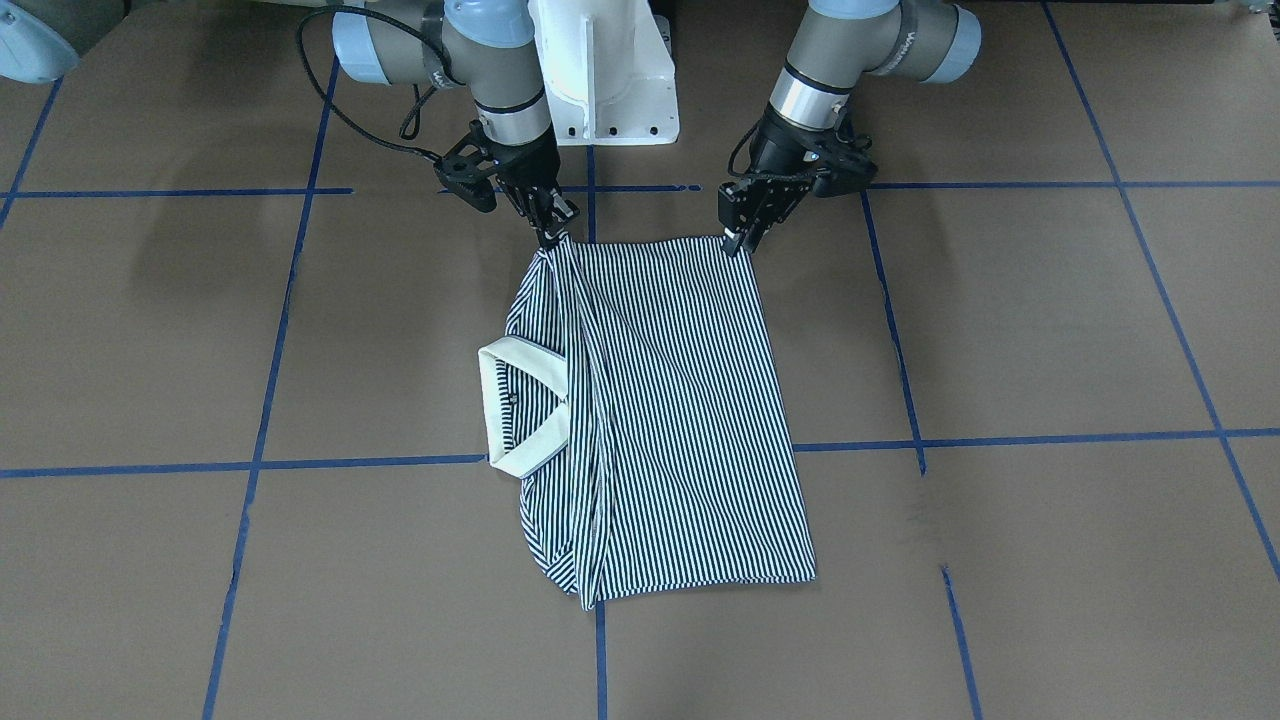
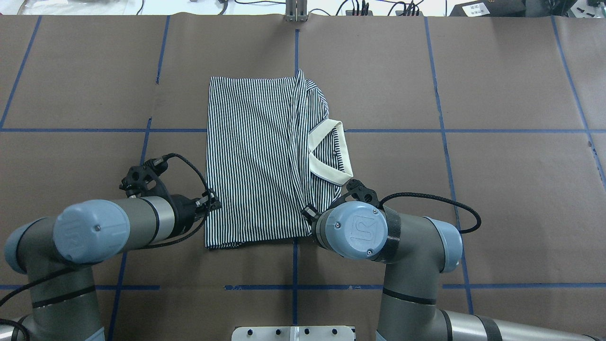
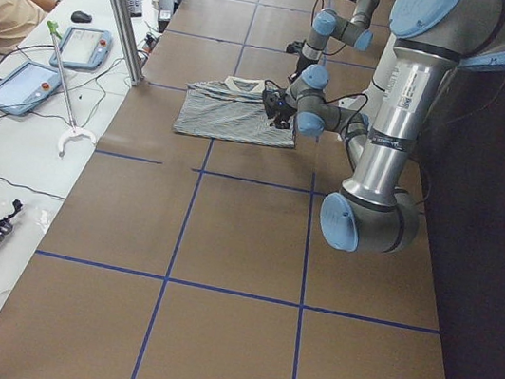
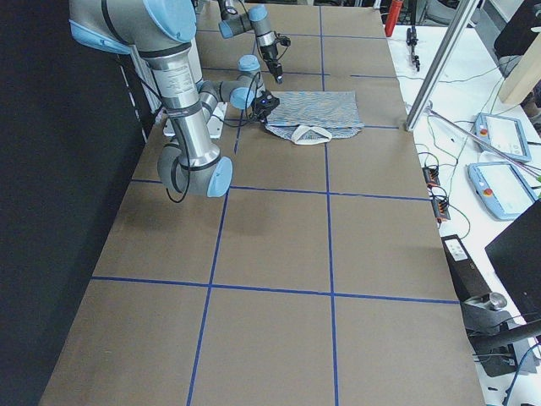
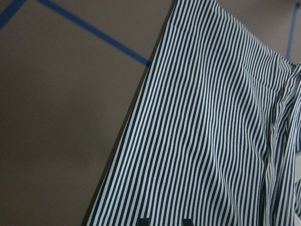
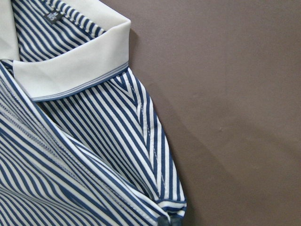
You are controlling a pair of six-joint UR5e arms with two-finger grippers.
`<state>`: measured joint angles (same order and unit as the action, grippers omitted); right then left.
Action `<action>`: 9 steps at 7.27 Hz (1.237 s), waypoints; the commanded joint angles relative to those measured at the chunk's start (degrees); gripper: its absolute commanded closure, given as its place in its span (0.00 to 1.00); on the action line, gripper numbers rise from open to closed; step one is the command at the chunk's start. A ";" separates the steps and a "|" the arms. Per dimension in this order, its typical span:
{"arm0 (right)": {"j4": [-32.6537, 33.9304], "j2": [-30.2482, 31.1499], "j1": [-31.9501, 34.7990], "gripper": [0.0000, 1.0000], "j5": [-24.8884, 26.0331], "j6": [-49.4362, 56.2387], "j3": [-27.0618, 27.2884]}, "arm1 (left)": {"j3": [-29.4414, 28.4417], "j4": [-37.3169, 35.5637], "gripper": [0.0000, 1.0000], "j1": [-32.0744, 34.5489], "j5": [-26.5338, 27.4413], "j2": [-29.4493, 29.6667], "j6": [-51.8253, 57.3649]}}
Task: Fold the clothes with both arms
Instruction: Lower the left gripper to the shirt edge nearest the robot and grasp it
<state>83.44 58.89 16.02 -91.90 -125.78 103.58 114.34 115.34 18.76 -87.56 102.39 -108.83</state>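
Midway between the table's (image 2: 497, 189) left and right ends, the striped polo shirt (image 2: 251, 156) lies flat and already narrowed. Its long axis runs from the robot's edge straight out toward the operators' edge, and its cream collar (image 1: 493, 410) juts toward the robot's right end.

Both grippers sit at the shirt's two robot-side corners. The right gripper (image 1: 553, 236) is closed on the bunched sleeve corner, where the cloth rises in a small peak to its tips. The left gripper (image 1: 740, 238) is at the flatter hem corner. Its wrist view shows only two dark fingertips (image 5: 144, 222) a little apart at the frame's bottom, so I cannot tell whether it has clamped the cloth.

From both sets of fingers, the whole length of the shirt stretches away toward the operators' edge. Neither arm is nearer than the other. The next fold probably means carrying this near edge up and over along that axis, with both corners kept level so the halves meet squarely.
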 commanded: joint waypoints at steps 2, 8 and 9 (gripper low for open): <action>-0.03 0.00 0.06 1.00 -0.03 0.09 0.04 | -1.47 -2.04 0.57 -4.08 0.64 -1.41 -3.41; 0.23 0.08 0.33 1.00 -0.03 0.09 1.01 | -3.42 -2.13 0.84 -4.26 0.64 -1.41 -3.41; 0.14 0.08 0.33 1.00 -0.03 0.09 0.92 | -3.85 -2.13 1.00 -4.34 0.64 -1.32 -3.41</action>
<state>83.64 58.97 16.34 -91.93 -125.68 104.50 110.86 113.21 14.48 -86.93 100.98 -112.20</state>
